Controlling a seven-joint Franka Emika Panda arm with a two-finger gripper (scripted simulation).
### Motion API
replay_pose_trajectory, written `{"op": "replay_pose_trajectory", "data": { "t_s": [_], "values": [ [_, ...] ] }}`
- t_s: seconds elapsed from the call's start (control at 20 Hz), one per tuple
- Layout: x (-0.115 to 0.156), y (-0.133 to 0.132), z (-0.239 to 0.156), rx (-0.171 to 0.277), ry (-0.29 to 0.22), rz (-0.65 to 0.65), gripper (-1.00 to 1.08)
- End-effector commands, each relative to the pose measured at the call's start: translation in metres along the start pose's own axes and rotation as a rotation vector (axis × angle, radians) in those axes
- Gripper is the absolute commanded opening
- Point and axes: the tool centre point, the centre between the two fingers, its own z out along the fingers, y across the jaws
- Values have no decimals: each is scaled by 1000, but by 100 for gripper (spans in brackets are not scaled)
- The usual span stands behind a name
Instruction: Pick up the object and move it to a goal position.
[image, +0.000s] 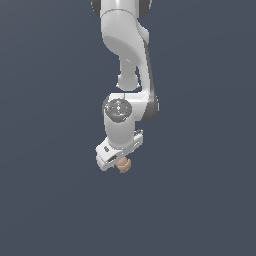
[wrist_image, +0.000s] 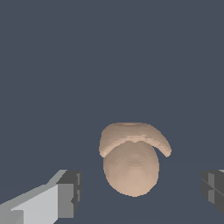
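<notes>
Hovering over the small tan-brown lumpy matte blob (wrist_image: 131, 164), not yet gripping it.

The white two-fingered gripper (image: 116, 161) at the end of the white jointed arm (image: 125, 50) is spread wide: in the wrist view its dark pads (wrist_image: 72, 192) stand well apart on either side of the blob, touching nothing. In the exterior view the blob peeks out at about 5 o'clock of the gripper. I judge the approach not yet done; lowering, closing, lifting and carrying to the goal remain.

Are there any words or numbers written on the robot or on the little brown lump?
None: no words, numbers or signs can be read in either view. The white arm, the gripper, its dark fingers and the tan-brown object are all plain, and so is the grey surface.
</notes>
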Motion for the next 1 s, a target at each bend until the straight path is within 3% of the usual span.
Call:
{"op": "replay_pose_trajectory", "data": {
  "t_s": [0.0, 0.95],
  "values": [
    [0, 0, 1, 0, 0, -7, 100],
    [0, 1, 51, 0, 0, -7, 100]
  ]
}}
